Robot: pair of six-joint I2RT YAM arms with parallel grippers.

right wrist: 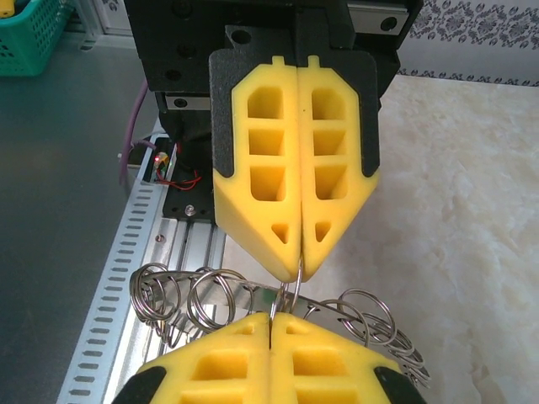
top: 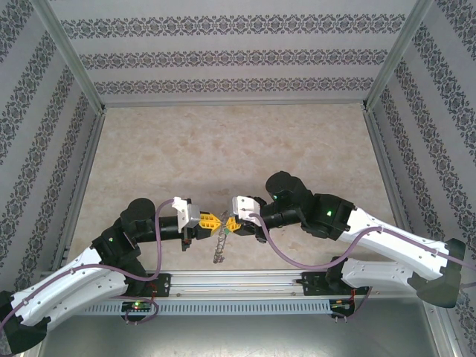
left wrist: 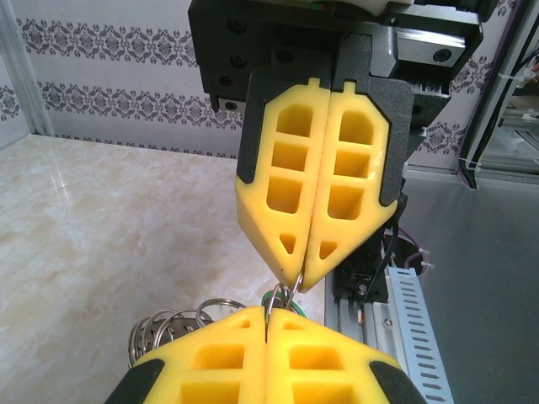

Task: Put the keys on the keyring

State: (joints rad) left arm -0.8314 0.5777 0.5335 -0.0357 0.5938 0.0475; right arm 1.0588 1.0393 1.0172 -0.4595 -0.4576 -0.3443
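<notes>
Wire loops of the keyring (right wrist: 150,293) gleam metallic; the table (top: 223,141) looks smooth, marbled, faintly glossy.

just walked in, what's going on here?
Both arms are working the keyring over the near side of the table. The left end effector and right end effector meet tip to tip, both shut on one of its wire loops. A sliver of the green key shows at the tips; threaded or not, unclear.

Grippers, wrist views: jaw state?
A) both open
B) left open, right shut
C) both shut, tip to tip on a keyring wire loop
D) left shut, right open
C: the left gripper and right gripper each show yellow fingers pressed together, tips meeting, with a thin wire loop of the keyring pinched between them.
</notes>
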